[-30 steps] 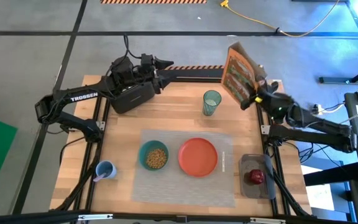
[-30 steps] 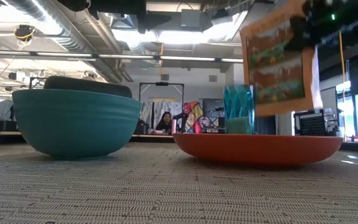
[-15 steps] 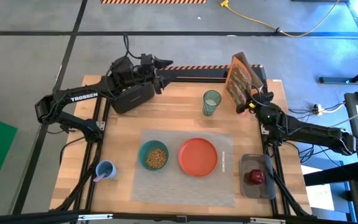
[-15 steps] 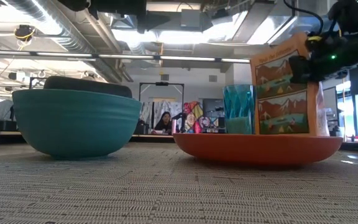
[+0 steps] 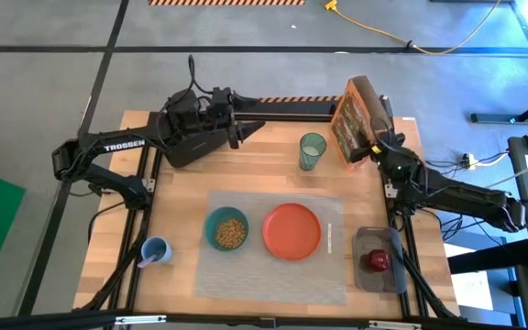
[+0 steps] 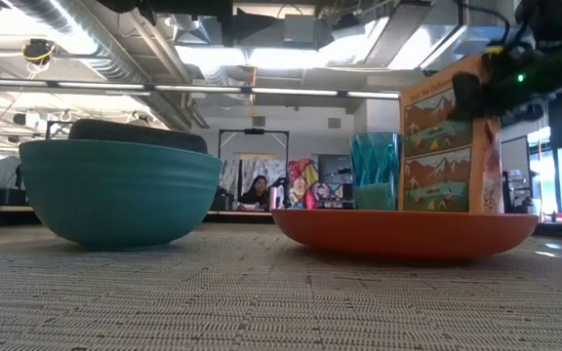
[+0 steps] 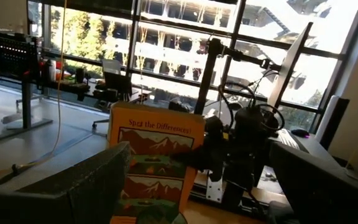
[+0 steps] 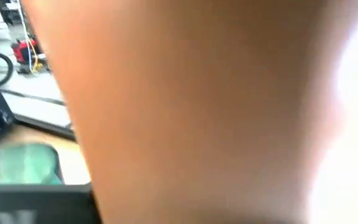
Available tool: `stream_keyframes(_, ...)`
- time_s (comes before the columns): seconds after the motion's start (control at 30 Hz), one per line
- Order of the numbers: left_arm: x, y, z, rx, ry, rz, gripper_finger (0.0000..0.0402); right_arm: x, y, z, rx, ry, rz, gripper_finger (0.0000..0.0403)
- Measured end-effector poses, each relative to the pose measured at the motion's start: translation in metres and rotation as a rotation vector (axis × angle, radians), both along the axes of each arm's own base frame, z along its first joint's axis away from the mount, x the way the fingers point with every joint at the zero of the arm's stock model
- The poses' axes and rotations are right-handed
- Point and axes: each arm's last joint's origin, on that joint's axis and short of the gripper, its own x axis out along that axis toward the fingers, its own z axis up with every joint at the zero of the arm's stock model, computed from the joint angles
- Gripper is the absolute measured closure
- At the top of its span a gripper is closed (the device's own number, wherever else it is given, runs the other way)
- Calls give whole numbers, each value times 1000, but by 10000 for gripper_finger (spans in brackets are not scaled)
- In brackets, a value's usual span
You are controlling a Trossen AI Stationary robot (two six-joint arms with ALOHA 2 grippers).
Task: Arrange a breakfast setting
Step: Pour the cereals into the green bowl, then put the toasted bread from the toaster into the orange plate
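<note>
Right gripper [image 5: 374, 147] at the table's 2 o'clock corner, letting go of the cereal box [image 5: 354, 117], which stands upright on the wood; its wrist view is filled by orange box face, with a bit of green glass [image 8: 17, 165] at the edge. Left gripper [image 5: 232, 110] sits at 11 o'clock over the black toaster [image 5: 191, 145]; fingers [image 7: 92, 180] look spread in its wrist view, nothing between them, box [image 7: 154, 158] and right arm straight ahead. Placemat [image 5: 273, 275] lies centre-front. On it: bowl [image 5: 226, 229] with cereal at 9 o'clock, plate [image 5: 292, 230] just beside it toward 3, slim utensil [image 5: 330, 238] at the plate's 3 o'clock. Glass [image 5: 312, 151] is off the mat at 12, near the box. Apple [image 5: 377, 261] sits in a dark tray [image 5: 379, 275] at the table's 4 o'clock. Blue cup [image 5: 155, 250] at 8 o'clock, off the mat.
</note>
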Motion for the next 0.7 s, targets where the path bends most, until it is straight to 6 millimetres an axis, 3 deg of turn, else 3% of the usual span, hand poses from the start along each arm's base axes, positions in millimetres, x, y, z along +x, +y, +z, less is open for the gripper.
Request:
stream_keyframes(0.2, 0, 0, 0, 0, 0, 0, 20, -4, 2, 43, -47, 4, 24, 172)
stream_keyframes(0.47, 0, 0, 0, 1, 0, 0, 20, -20, 8, 104, -117, -19, 42, 167)
stream_keyframes(0.57, 0, 0, 0, 4, 0, 0, 20, -24, 10, 114, -128, -9, 46, 167)
stream_keyframes(0.7, 0, 0, 0, 28, 6, 3, 20, -24, 10, 109, -97, 46, 48, 166)
